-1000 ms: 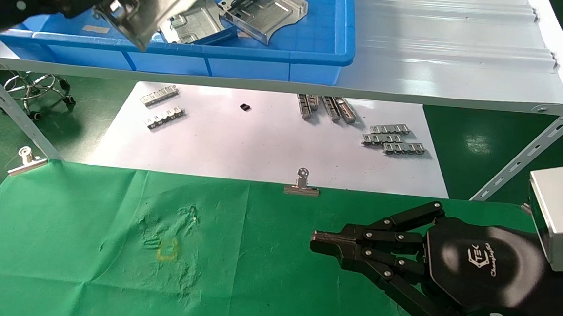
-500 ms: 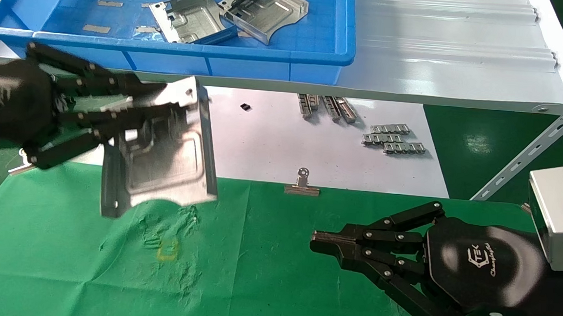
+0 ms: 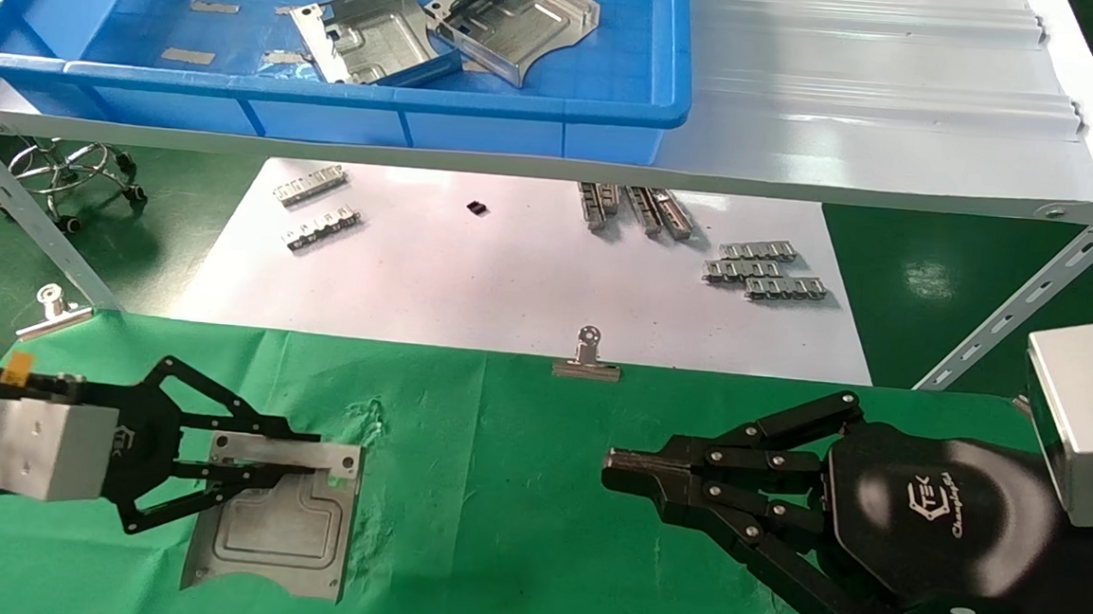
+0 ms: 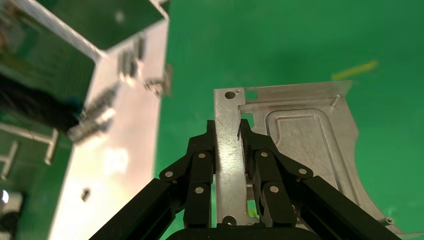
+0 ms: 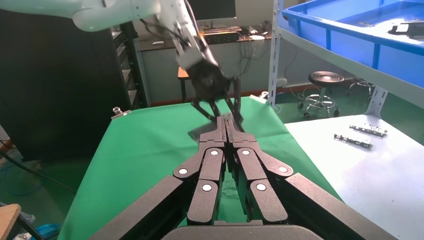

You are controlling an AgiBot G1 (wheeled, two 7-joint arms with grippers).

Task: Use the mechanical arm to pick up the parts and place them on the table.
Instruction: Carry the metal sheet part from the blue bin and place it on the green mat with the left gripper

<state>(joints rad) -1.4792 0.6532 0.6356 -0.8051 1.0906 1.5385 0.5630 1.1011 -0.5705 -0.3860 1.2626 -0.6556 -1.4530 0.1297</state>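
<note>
My left gripper [image 3: 314, 468] is low over the green cloth table [image 3: 519, 438], shut on the upright edge flange of a silver stamped part [image 3: 277, 528]. The part is held above the cloth at the front left. In the left wrist view the fingers [image 4: 202, 160] clamp the flange from both sides and the embossed plate [image 4: 305, 140] spreads beside them. My right gripper [image 3: 617, 473] [image 5: 226, 122] is shut and empty, parked over the cloth at the right. Two more parts [image 3: 364, 39] [image 3: 517, 16] lie in the blue bin [image 3: 521, 106] on the shelf.
A glossy white shelf [image 3: 881, 109] on angled metal struts [image 3: 1031, 289] carries the bin. Below it a white sheet [image 3: 510, 286] holds toothed strips [image 3: 762, 273] [image 3: 315, 207]. Binder clips [image 3: 586, 362] [image 3: 53, 310] pin the cloth's far edge.
My left gripper carried the part from above the bin down and toward me, and the part is now held above the green cloth. The right arm has not moved.
</note>
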